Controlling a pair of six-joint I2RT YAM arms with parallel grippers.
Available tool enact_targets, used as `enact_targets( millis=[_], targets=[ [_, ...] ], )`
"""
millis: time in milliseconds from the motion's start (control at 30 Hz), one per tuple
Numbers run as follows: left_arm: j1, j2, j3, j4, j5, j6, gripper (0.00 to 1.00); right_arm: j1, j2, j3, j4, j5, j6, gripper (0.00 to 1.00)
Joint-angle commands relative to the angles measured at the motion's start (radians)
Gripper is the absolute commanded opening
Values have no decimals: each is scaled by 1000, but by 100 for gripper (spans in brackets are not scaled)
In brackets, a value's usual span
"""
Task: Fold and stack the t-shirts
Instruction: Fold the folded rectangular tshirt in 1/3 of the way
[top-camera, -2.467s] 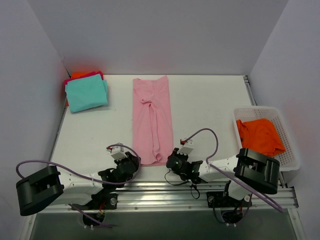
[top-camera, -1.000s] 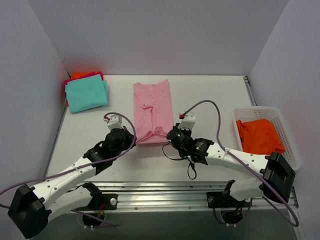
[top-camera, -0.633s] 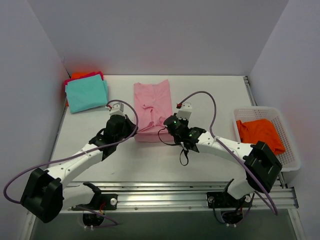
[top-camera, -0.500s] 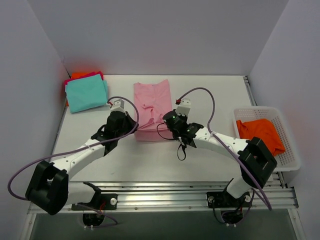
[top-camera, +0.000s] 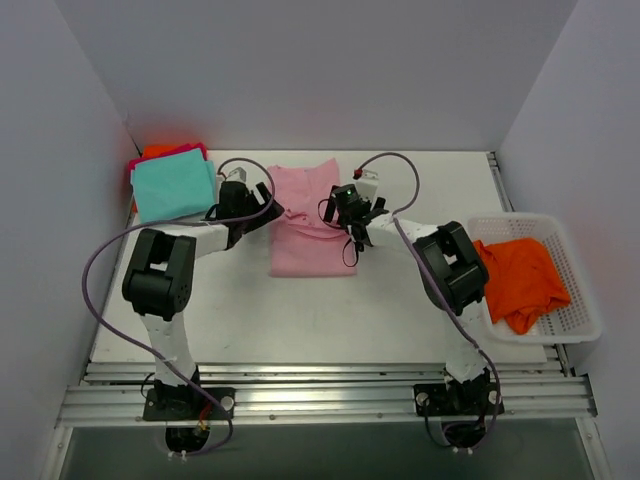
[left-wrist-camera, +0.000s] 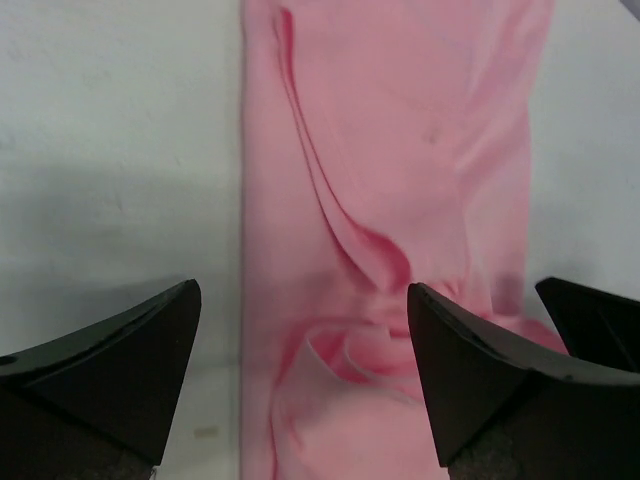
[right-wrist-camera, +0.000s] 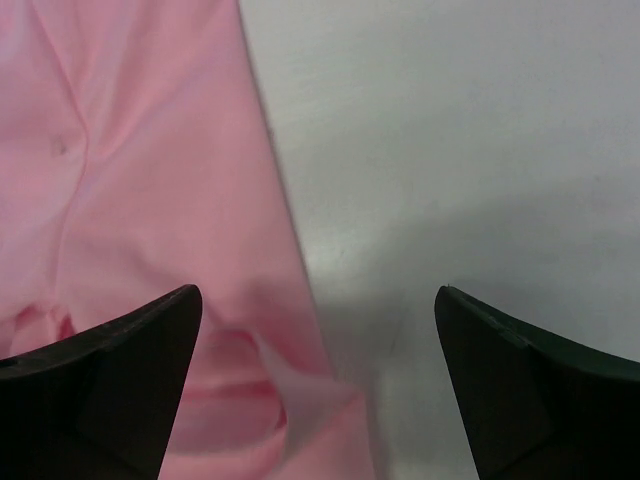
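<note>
The pale pink t-shirt (top-camera: 310, 235) lies in the middle of the table, folded over on itself, its doubled-back edge rumpled across the shirt's middle. My left gripper (top-camera: 268, 206) hovers open at the shirt's left edge. In the left wrist view its open gripper (left-wrist-camera: 300, 345) straddles the loose fold of the pink t-shirt (left-wrist-camera: 400, 150) without pinching it. My right gripper (top-camera: 342, 206) stands open at the right edge. There the right wrist gripper (right-wrist-camera: 315, 345) frames the corner of the pink t-shirt (right-wrist-camera: 150, 180). A folded teal t-shirt (top-camera: 173, 186) tops a stack at the far left.
Magenta (top-camera: 198, 148) and orange (top-camera: 152, 152) edges show under the teal shirt. A white mesh basket (top-camera: 562, 228) at the right holds a crumpled orange t-shirt (top-camera: 520, 280). Cables loop over both arms near the pink shirt. Walls close the table in at the back and both sides.
Both arms carried the pink shirt's near hem away from me, folding up about a third of it. Both grippers have just opened and let the cloth go.
</note>
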Motion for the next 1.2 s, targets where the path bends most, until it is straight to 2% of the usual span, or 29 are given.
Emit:
enact_targets(
  millis=[0, 67, 200, 333, 367, 433, 533, 600, 700, 800, 933, 1167],
  targets=[
    [68, 127, 166, 90, 124, -3, 94, -63, 64, 127, 57, -80, -36, 100],
    [79, 145, 240, 34, 90, -3, 94, -74, 54, 157, 65, -106, -54, 100],
    [93, 5, 142, 92, 35, -20, 94, -73, -55, 110, 60, -71, -92, 100],
    [75, -180, -23, 92, -48, -22, 94, -73, -222, -74, 97, 16, -77, 100],
    [66, -213, -65, 93, -59, -31, 94, -73, -259, -164, 102, 61, -64, 100],
    [46, -315, -210, 133, -98, -63, 94, -73, -369, -258, 129, 92, -21, 100],
    [-40, -413, -387, 187, -163, -82, 94, -53, -517, -472, 230, 80, 45, 100],
    [-129, -460, -450, 194, -236, -95, 94, -16, -601, -625, 340, 43, 67, 100],
    [-206, -503, -582, 271, -293, -147, 94, 42, -650, -718, 370, 39, 87, 98],
    [-227, -523, -671, 335, -321, -195, 95, 81, -664, -764, 359, 47, 110, 97],
    [-247, -536, -732, 372, -355, -232, 95, 104, -643, -839, 453, -16, 142, 95],
    [-249, -510, -749, 415, -358, -252, 95, 134, -471, -850, 568, -54, 171, 94]
  ],
)
